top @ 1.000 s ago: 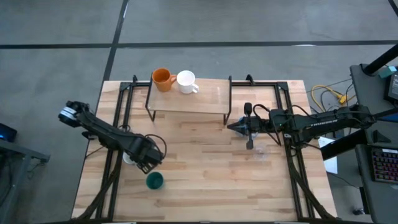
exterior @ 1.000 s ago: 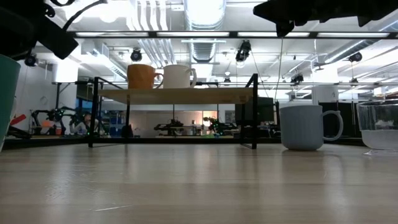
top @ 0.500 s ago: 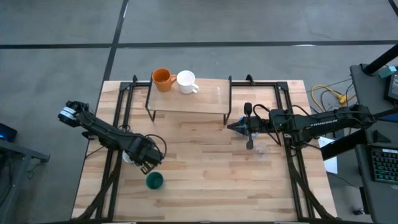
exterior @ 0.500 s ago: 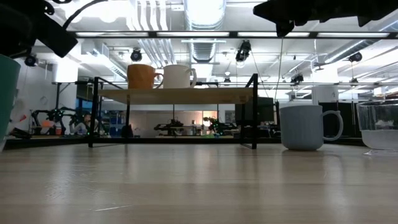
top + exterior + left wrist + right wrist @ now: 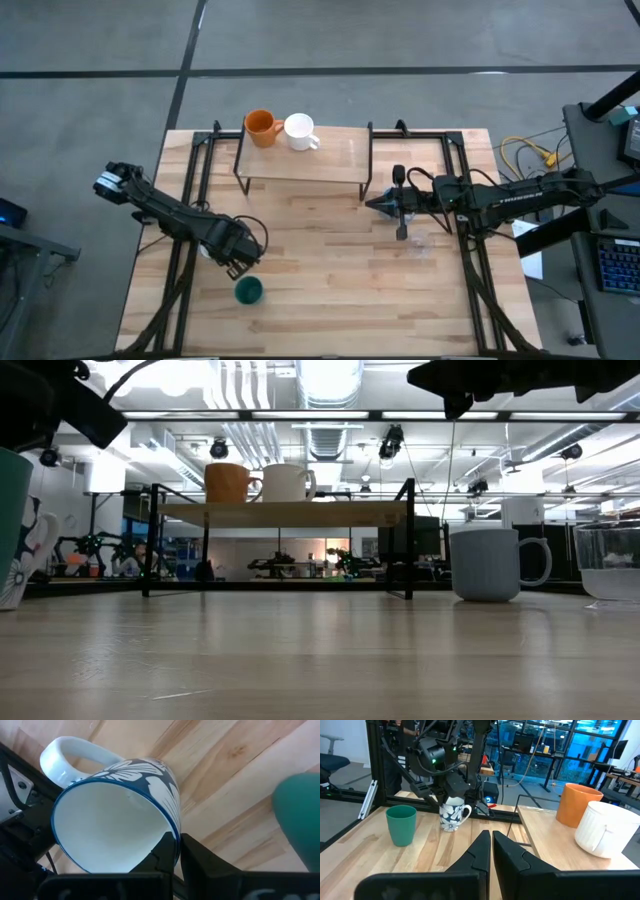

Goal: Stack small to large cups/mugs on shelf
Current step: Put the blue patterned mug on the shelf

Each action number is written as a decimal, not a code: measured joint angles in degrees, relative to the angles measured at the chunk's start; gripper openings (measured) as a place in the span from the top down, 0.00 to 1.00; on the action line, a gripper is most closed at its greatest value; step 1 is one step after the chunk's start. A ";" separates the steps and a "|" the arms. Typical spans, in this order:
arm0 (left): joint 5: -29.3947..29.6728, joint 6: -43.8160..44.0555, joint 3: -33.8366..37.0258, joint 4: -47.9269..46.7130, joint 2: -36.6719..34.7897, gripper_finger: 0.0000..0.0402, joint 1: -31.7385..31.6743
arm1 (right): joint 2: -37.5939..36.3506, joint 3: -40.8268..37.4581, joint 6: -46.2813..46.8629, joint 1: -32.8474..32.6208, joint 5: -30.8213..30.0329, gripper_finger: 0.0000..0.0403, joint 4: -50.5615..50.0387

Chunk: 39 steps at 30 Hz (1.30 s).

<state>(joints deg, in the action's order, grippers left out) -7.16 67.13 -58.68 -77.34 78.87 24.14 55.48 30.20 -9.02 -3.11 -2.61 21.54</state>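
Light-wood table (image 5: 320, 260) carrying shelf (image 5: 335, 160); lab room glowing behind. Left fingers (image 5: 172, 851) pinching floral mug (image 5: 120, 810) rim; right fingers (image 5: 487, 851) clenched, holding nothing.

1. We see the shelf (image 5: 280, 513) standing back on the tabletop (image 5: 320, 660), a light board on thin black legs.
2. On the shelf's left part stand the orange mug (image 5: 228, 482) and the plain white mug (image 5: 288, 482), just beside each other.
3. To the right of the shelf, on the tabletop, we see the light blue mug (image 5: 488, 564), handle to the right.
4. At the right edge sits the clear glass (image 5: 612, 563).
5. At the left edge we see part of the dark green cup (image 5: 12, 510), and beside it the white mug with dark markings (image 5: 30, 555), tilted.
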 joint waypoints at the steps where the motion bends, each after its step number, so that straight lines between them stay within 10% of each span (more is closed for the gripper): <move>1: 0.00 0.00 -0.37 -0.53 0.00 1.00 0.00 | 0.00 0.00 0.00 0.00 0.00 0.97 0.02; 23: 9.89 -20.71 -24.35 -9.58 0.11 1.00 -0.19 | 0.00 0.00 0.00 0.00 -0.34 0.97 0.17; 39: 13.47 -57.12 -41.70 -12.69 9.38 1.00 -10.70 | 0.00 0.00 -0.14 0.00 -0.44 0.97 0.26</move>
<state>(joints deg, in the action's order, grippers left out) 6.31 10.01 -100.38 -90.03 88.25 13.44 55.49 30.20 -9.16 -3.11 -3.05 21.80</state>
